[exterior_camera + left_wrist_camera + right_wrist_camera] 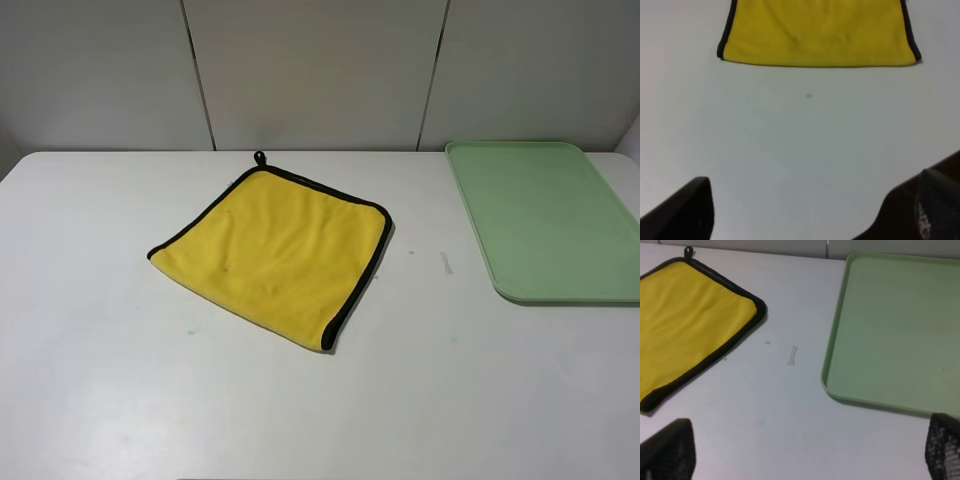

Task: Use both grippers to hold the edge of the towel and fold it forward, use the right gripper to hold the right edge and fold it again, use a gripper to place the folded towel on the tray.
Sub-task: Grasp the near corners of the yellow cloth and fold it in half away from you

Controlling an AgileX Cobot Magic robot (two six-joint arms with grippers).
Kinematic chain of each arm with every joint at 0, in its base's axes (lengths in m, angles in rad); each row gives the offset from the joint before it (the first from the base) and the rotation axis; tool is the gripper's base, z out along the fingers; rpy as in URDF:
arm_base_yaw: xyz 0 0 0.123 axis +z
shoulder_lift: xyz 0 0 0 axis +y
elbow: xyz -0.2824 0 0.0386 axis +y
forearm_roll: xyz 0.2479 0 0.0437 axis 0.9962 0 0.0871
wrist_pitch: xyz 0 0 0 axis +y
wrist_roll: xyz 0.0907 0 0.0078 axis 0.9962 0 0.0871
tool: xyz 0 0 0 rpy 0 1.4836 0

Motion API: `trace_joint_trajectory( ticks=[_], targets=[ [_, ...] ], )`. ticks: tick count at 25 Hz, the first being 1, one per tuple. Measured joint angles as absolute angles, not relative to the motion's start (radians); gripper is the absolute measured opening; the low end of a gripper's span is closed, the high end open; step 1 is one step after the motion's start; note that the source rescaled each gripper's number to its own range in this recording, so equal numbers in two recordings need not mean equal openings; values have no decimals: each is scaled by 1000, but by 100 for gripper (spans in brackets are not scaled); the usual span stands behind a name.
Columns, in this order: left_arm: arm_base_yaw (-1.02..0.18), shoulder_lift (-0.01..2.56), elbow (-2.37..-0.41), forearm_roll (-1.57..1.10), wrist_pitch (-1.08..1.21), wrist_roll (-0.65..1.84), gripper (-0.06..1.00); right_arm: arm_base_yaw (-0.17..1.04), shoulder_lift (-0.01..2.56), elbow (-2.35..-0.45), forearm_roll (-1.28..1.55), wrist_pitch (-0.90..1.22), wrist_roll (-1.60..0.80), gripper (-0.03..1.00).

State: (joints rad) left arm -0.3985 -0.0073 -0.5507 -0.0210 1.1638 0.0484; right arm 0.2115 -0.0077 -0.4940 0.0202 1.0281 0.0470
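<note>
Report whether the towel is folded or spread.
Folded, apparently once: the towel shows black piping on three sides, but its near edge is a bare yellow crease.

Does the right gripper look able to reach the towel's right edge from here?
Probably yes. The right gripper stands open, and only table surface lies between it and the black-piped right edge of the towel. The tray sits off to the side, apart from the towel.

You had no text to read: no lettering, label, brand or number showed on the towel [275, 255], the tray [545, 220] or the counter [100, 350].
</note>
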Motion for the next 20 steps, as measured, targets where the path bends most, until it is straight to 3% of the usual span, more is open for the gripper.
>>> trace_joint_trajectory(
  ticks=[20],
  targets=[
    [-399, -7, -551, -21, 1163, 48, 80, 211, -8, -494, 20, 1028, 47, 100]
  ],
)
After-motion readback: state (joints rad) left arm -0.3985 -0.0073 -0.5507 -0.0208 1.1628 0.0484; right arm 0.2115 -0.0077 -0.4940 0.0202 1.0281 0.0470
